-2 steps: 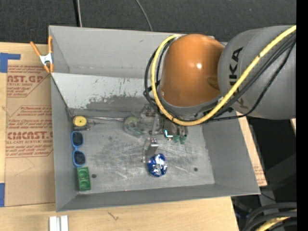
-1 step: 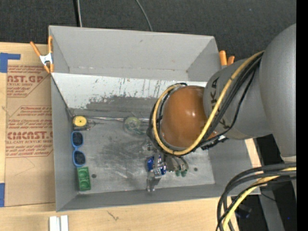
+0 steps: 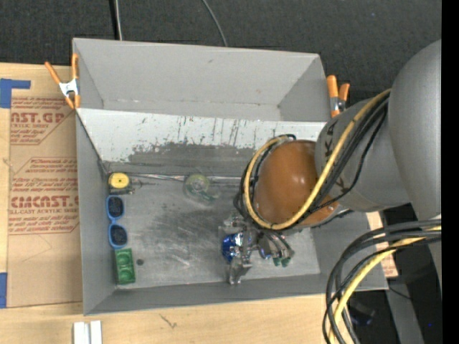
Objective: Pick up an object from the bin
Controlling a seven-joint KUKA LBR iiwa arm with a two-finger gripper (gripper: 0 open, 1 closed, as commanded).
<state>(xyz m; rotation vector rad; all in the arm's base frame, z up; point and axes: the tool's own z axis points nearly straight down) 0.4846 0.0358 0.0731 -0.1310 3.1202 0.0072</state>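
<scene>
The grey metal bin (image 3: 188,70) is the biggest thing here, with its floor scuffed and streaked, darkest along the foot of the far wall. My arm (image 3: 412,131) comes in over the right rim, a broad grey body. Below it sits my rounded orange cover (image 3: 287,181), hanging over the right part of the floor. Black and yellow cables (image 3: 249,185) loop round that cover.

My claw (image 3: 242,253) is low in the bin, close to the near wall and a little right of the middle. It looks to be down at the floor, though I cannot tell whether it touches. I also cannot tell how far my claw is open, or whether it has hold of anything.

Along the left wall lie three things in a row. Nearest the near corner is a green block (image 3: 124,266) with round studs on top. Just beyond it is a blue piece (image 3: 115,221) shaped like two joined rings. Beyond that, a small yellow round thing (image 3: 118,181) lies at the far left of the floor.

A pale, see-through lump (image 3: 197,186) with a greenish tint lies near the far wall, about midway across and well apart from my claw.

A shiny blue thing (image 3: 230,245) sits right against the left side of my claw. It is the thing nearest to me. A tiny green bit (image 3: 282,261) shows just to the right of my claw.
</scene>
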